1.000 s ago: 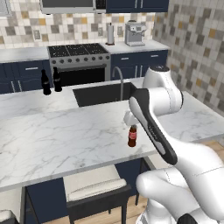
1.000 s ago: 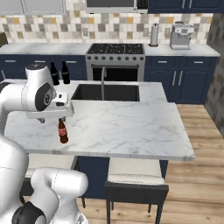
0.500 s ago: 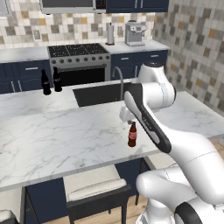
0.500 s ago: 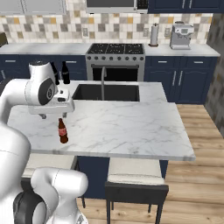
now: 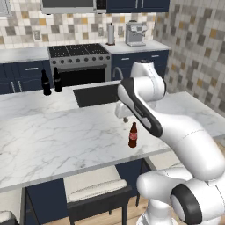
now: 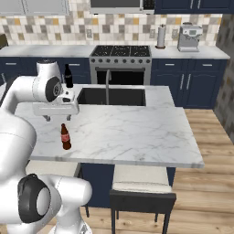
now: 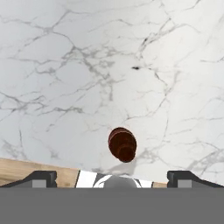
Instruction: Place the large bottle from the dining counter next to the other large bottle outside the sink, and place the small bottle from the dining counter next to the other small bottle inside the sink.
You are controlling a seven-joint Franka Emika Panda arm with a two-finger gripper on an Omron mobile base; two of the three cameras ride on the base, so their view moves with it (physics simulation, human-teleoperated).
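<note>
The small bottle (image 5: 132, 135) (image 6: 65, 137), brown with a red label, stands upright near the front edge of the dining counter (image 5: 52, 140) (image 6: 137, 132). My gripper (image 5: 123, 117) (image 6: 59, 117) (image 7: 113, 177) hangs open just above it and a little behind, holding nothing. The hand view looks down on the bottle's cap (image 7: 122, 144), which lies between my wide-apart fingertips (image 7: 41, 177). Two large bottles (image 5: 45, 82) (image 5: 56, 79) stand side by side left of the sink (image 5: 94, 94) (image 6: 112, 96). One large bottle (image 6: 68, 76) shows beside my arm. The other small bottle is hidden.
A curved faucet (image 6: 108, 82) rises at the sink's front edge. Stools (image 5: 94, 189) (image 6: 141, 185) stand under the counter's front edge. Behind are the stove (image 5: 79, 59) and a coffee machine (image 6: 189, 37). Bare marble stretches right of the small bottle.
My hand has shifted a little to the left and back above the small bottle, and the arm's elbow swung with it. The bottle has not moved.
</note>
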